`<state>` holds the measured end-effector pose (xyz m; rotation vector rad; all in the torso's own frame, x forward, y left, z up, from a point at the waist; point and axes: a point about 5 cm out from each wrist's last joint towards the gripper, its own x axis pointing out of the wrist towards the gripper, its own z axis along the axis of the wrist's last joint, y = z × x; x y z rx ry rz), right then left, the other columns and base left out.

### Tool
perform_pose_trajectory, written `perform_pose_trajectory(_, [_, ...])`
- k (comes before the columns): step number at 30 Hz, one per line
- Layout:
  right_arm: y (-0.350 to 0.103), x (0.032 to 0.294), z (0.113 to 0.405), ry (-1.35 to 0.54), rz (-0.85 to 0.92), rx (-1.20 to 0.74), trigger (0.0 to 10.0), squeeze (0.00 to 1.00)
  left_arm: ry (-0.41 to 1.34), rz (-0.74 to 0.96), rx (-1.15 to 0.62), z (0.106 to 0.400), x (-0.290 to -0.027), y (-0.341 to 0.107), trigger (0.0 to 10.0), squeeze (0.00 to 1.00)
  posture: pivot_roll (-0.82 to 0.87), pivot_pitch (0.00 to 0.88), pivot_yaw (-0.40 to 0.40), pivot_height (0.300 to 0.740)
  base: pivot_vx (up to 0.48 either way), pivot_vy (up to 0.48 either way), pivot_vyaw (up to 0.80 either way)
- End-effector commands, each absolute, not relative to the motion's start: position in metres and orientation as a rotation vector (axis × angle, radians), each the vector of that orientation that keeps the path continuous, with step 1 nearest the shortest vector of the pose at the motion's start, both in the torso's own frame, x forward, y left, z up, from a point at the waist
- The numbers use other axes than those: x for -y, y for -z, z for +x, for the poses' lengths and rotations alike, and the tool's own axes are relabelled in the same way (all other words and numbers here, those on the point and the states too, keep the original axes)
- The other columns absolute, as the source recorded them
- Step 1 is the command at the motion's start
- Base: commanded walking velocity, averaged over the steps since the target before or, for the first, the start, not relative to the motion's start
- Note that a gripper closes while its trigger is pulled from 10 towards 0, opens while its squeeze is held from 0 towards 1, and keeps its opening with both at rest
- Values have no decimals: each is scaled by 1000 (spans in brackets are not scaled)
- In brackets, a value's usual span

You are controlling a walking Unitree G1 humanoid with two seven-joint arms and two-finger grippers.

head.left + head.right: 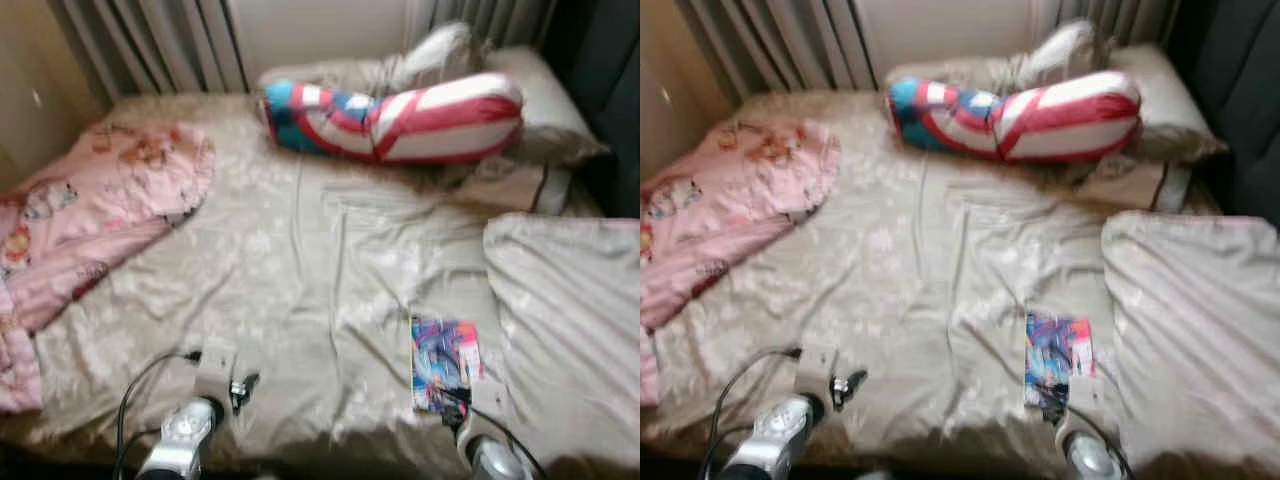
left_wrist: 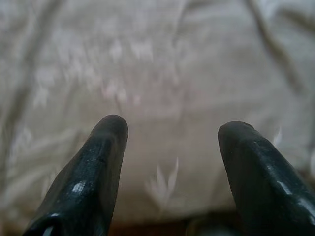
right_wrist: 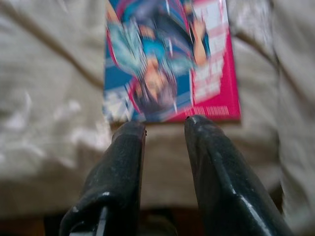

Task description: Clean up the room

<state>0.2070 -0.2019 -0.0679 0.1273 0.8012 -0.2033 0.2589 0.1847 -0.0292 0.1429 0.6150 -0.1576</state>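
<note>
A colourful comic magazine (image 1: 443, 362) lies flat on the beige bed sheet (image 1: 300, 270) near the bed's front edge, right of centre. My right gripper (image 3: 165, 123) hovers at the magazine's (image 3: 170, 59) near edge, fingers a small gap apart with nothing between them. My left gripper (image 2: 172, 128) is open wide over bare sheet at the front left (image 1: 238, 388). A crumpled pink printed blanket (image 1: 100, 210) is spread over the bed's left side. A red, white and blue striped pillow (image 1: 400, 115) lies across the head of the bed.
A pale grey blanket (image 1: 565, 310) is bunched on the bed's right side. A beige pillow (image 1: 545, 100) sits behind the striped one. Grey vertical curtains (image 1: 150, 40) hang behind the bed, and a dark object (image 1: 610, 90) stands at the far right.
</note>
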Motion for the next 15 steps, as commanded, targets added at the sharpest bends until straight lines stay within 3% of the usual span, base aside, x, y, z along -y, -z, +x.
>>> perform_pose_trajectory(1, [74,203,197,222,128,-843,10000,0,139,150,-702,246,-189,42,10000,0,-91,0,29,717,0,0,0])
perform_pose_trajectory(5, [76,205,191,239,132,-855,10000,0,124,147,-758,236,-191,50,10000,0,-87,0,24,717,0,0,0])
perform_pose_trajectory(7, [79,202,185,225,137,-851,10000,0,78,134,-845,215,-196,64,10000,0,-95,0,21,717,0,0,0])
perform_pose_trajectory(15, [83,195,179,164,85,-883,10000,0,35,119,-881,206,-197,70,10000,0,-96,0,6,717,0,0,0])
